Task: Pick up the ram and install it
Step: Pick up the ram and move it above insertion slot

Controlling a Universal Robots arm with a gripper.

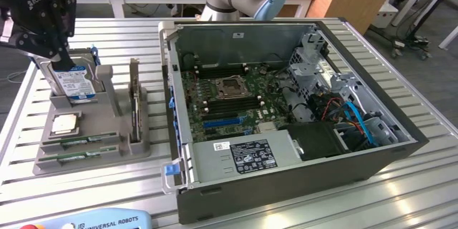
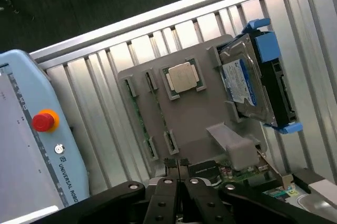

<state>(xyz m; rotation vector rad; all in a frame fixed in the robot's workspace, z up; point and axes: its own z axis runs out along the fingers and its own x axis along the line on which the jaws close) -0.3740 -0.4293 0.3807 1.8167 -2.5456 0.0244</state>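
Note:
Two ram sticks, thin and green, lie on edge in slots at the near end of a grey holder block. In the wrist view the same ram sticks show through the notches of the holder block. My gripper hangs at the exterior view's left, over the far end of the block beside the upright hard drive. The gripper is shut with nothing between its fingertips, and it is apart from the ram.
The open computer case stands to the exterior view's right, motherboard exposed. On the holder block also sit a square processor and an upright card. A teach pendant lies at the slatted table's near edge.

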